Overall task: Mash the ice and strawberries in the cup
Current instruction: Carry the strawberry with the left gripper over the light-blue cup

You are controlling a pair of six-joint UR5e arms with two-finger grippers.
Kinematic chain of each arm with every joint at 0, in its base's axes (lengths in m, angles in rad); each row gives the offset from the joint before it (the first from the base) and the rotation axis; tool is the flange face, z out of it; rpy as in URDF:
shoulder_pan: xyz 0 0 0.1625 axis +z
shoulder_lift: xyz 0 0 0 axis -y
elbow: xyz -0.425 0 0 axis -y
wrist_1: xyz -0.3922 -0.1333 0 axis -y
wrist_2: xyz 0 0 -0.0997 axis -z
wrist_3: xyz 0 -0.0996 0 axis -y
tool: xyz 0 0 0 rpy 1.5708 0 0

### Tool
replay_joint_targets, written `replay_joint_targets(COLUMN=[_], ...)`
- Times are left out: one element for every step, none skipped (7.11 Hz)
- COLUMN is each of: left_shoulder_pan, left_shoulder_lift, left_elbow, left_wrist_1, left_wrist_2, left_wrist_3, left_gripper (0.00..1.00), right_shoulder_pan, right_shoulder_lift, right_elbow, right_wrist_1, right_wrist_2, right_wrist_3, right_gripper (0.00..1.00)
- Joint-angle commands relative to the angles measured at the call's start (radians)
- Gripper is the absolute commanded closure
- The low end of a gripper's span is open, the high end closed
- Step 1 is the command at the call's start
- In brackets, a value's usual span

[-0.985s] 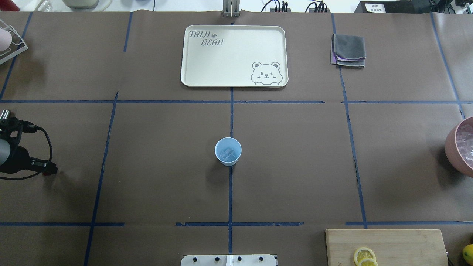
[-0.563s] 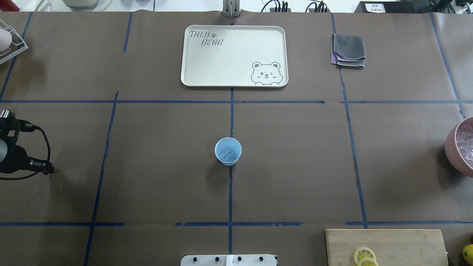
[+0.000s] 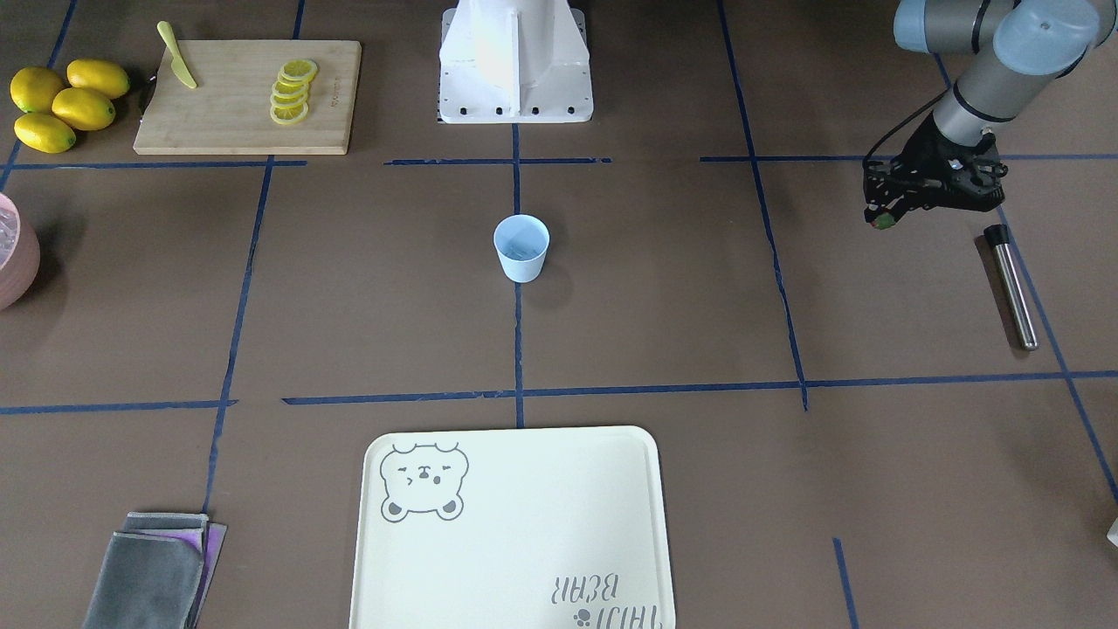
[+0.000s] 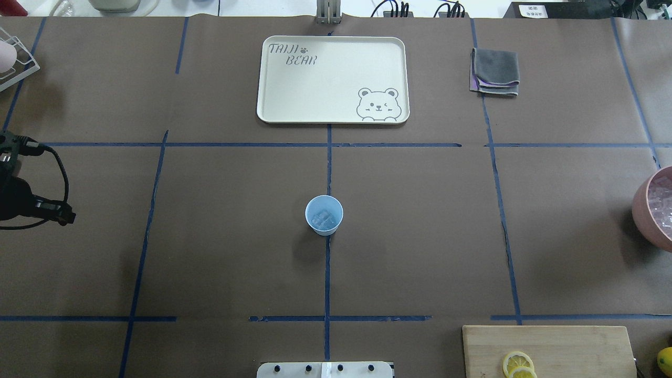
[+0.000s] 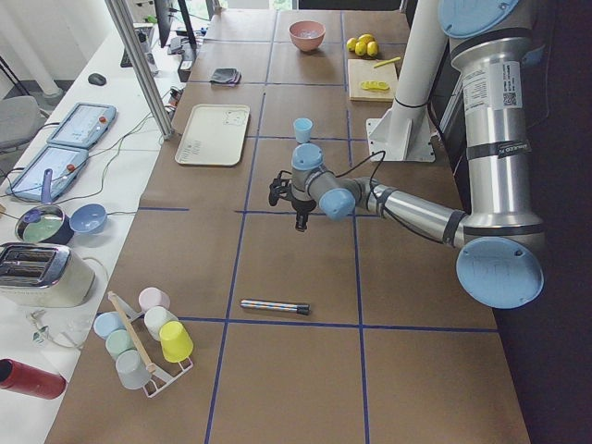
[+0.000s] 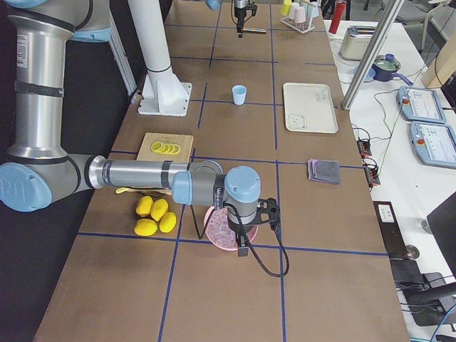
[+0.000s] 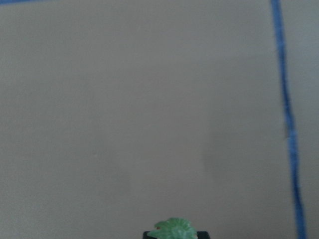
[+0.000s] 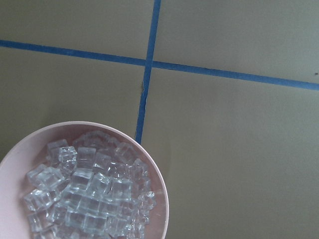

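- At the far left, the metal rod (image 3: 1011,288) lies flat on the table (image 4: 420,252), just beside the left arm and with nothing gripping it. I take it for the mashing tool, so by my reading you have not begun the mashing.
- The left gripper (image 4: 65,216) is clenched on the strawberry (image 7: 174,230). The berry's green leafy top shows at the bottom edge of the left wrist view. It hangs over bare table, well apart from the cup.
- In the middle, the cup (image 4: 324,215) stands upright on the blue tape line. The ice (image 4: 323,219) is already in its bottom, and no red shows inside. I judge the ice step done and the berry not yet added.
- At the right, the pink bowl (image 4: 644,210) holds a heap of more ice. The right gripper (image 6: 243,249) hangs over it. Only the side camera shows that gripper, so you cannot tell whether its fingers are spread or closed.
- What is left for you, as I judge it:
  - Carry the berry across to the cup and let it go inside.
  - Pick up the rod.
  - Press the berry and cubes down together.
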Motion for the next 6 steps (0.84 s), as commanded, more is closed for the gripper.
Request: replay_joint_targets(left_shoulder_pan=[-0.017, -0.014, -0.010, 0.016, 0.086, 0.128], left_shoulder_lift=[-0.257, -0.430, -0.552, -0.627, -0.709, -0.808], left_elbow=[-0.133, -0.125, -0.115, -0.072, -0.014, 0.063], left_wrist_1=[0.454, 0.646, 0.751, 0.755, 0.752, 0.748], left_wrist_2=[-0.004, -0.001, -0.003, -0.001, 0.008, 0.009], left_wrist_3=[0.048, 0.047, 0.031, -0.045, -0.159, -0.262], left_gripper=[1.00, 1.00, 1.00, 1.00, 1.00, 1.00], right_shoulder_pan=[0.000, 0.000, 0.000, 0.000, 0.000, 0.000], right_shoulder_lift=[0.000, 0.000, 0.000, 0.000, 0.000, 0.000], right_elbow=[0.000, -0.002, -0.002, -0.002, -0.002, -0.002], right_wrist_1=[0.001, 0.001, 0.001, -0.001, 0.001, 0.001], right_wrist_2=[0.000, 0.000, 0.000, 0.000, 0.000, 0.000], right_wrist_3=[0.000, 0.000, 0.000, 0.000, 0.000, 0.000], right_gripper=[0.00, 0.00, 0.00, 0.00, 0.00, 0.00])
